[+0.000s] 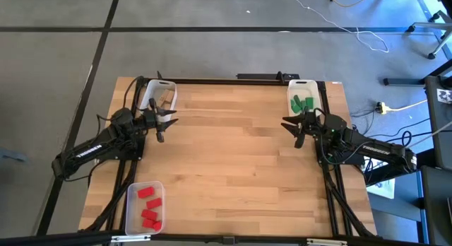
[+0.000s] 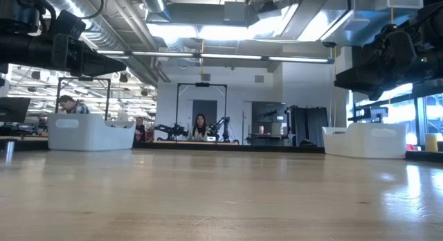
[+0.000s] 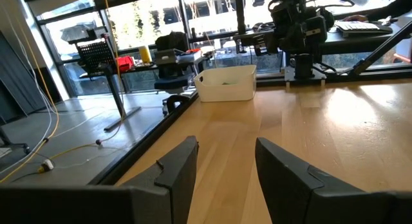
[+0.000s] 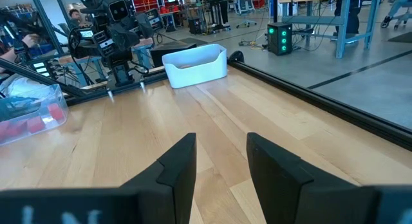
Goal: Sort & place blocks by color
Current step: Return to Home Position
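Red blocks (image 1: 149, 203) lie in a clear bin (image 1: 134, 216) at the table's near left; they also show in the right wrist view (image 4: 26, 125). Green blocks (image 1: 302, 102) lie in a white bin (image 1: 302, 85) at the far right. A second white bin (image 1: 159, 87) stands at the far left; what it holds I cannot make out. My left gripper (image 1: 167, 124) hovers open over the table beside that bin, its fingers (image 3: 177, 172) level with nothing between them. My right gripper (image 1: 292, 128) hovers open just in front of the green bin, with nothing between its fingers (image 4: 177, 169).
The wooden tabletop (image 1: 233, 161) lies bare between the two arms. A black frame rail (image 1: 233, 79) runs along the far edge. The two white bins (image 2: 90, 134) (image 2: 363, 140) stand at the far corners. People sit in the room beyond the table (image 2: 199, 125).
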Robot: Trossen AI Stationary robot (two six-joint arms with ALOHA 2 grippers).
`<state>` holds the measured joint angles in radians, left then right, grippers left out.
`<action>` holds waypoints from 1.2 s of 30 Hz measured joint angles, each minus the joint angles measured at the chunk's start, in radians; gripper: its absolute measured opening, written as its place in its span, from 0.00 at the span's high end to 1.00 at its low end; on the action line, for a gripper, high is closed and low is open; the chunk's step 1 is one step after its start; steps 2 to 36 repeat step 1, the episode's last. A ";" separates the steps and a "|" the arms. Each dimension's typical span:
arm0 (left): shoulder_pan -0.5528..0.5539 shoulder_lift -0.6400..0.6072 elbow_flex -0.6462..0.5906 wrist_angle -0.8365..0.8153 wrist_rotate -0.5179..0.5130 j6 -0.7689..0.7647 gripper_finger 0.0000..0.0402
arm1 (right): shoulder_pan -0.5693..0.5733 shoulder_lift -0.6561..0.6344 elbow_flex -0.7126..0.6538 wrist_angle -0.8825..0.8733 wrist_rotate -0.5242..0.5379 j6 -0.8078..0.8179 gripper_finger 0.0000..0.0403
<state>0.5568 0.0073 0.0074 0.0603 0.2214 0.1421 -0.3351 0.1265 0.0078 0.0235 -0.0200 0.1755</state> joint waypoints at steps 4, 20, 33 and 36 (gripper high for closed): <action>0.000 0.000 0.000 0.000 0.000 0.000 0.63 | 0.000 0.000 0.000 0.000 0.000 0.000 0.66; 0.000 0.000 0.000 0.000 0.000 0.000 0.63 | 0.000 0.000 0.000 0.000 0.000 0.000 0.66; 0.000 0.000 0.000 0.000 0.000 0.000 0.63 | 0.000 0.000 0.000 0.000 0.000 0.000 0.66; 0.000 0.000 0.000 0.000 0.000 0.000 0.63 | 0.000 0.000 0.000 0.000 0.000 0.000 0.66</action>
